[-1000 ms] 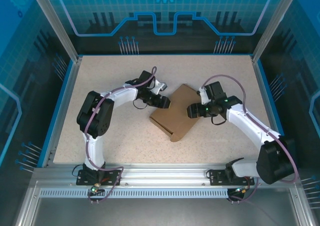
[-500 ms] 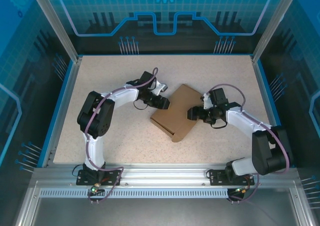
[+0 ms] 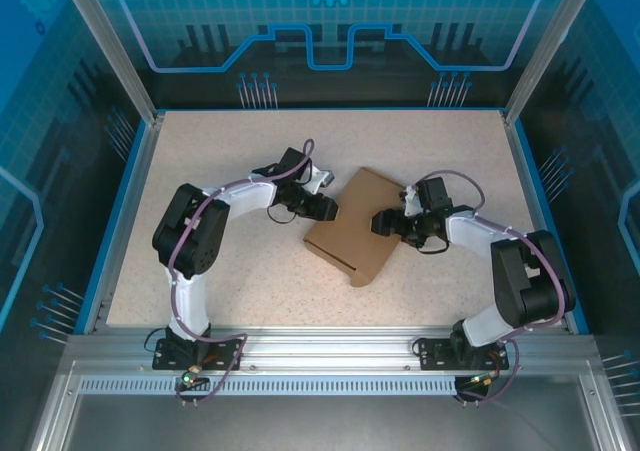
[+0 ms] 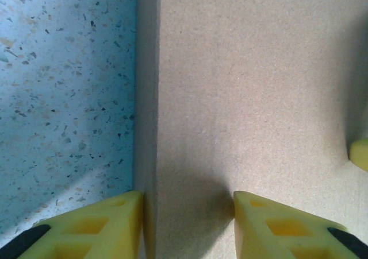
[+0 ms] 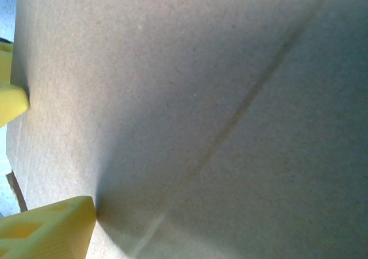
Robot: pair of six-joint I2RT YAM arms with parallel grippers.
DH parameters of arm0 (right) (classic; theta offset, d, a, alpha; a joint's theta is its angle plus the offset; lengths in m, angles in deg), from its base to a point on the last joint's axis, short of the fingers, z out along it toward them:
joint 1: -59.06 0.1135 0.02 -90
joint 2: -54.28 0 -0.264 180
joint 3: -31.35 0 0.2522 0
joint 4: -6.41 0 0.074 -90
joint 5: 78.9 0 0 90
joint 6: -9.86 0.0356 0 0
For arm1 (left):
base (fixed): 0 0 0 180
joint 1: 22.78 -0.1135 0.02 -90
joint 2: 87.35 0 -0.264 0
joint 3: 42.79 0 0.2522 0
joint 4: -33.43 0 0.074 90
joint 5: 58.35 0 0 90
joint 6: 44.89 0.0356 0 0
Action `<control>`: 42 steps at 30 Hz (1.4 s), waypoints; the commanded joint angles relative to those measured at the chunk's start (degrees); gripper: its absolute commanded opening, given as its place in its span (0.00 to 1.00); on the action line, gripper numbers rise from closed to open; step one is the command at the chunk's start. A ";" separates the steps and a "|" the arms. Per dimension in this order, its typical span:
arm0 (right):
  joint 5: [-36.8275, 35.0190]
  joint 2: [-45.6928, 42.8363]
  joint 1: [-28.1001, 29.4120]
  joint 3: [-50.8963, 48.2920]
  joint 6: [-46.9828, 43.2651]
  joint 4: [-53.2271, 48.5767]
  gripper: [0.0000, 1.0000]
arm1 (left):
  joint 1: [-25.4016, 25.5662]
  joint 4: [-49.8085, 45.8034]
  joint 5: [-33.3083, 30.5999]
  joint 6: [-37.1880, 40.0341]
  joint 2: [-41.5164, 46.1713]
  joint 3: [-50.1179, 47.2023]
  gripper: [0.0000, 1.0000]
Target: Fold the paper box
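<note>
A brown box (image 3: 350, 236) lies flat, turned at an angle, in the middle of a speckled table (image 3: 200, 151), between two arms. From above, both grippers' fingers are too small and dark to make out. The left gripper (image 3: 327, 209) sits at the box's far left edge and the right gripper (image 3: 384, 221) over its right side. Their black bodies hide the cardboard beneath them.

The left wrist view gives what the top view cannot. Two yellow fingers (image 4: 86, 227), cut off at the bottom, stand apart and straddle the box's raised edge. One is over the table (image 4: 57, 98) and one over the box (image 4: 259, 98), and they are not clenched on it. A yellow bit (image 4: 360, 154) is cut off at the right, and it is unclear what it is.

The right wrist view looks at the box (image 5: 201, 69) from very close, with a diagonal crease (image 5: 241, 107) across it. Only one of its yellow fingers (image 5: 49, 227) shows, cut off at the lower left, grasping nothing visible. Whether it touches the cardboard is unclear.
</note>
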 commanded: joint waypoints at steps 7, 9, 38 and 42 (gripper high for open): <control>6.89 -3.30 -0.09 -2.31 3.53 8.64 0.82 | 1.00 -0.87 2.18 -2.18 0.62 -3.74 0.42; 6.82 -5.16 -0.02 -2.37 3.78 8.62 0.82 | 1.07 -0.44 2.40 -2.38 0.73 -4.10 0.42; 3.85 -15.36 2.38 0.97 2.26 2.16 0.74 | 3.99 2.04 4.74 -3.20 -0.06 -4.00 0.50; 3.24 -16.15 2.82 1.43 2.09 1.21 0.74 | 4.03 1.78 4.49 -2.89 -0.24 -3.67 0.51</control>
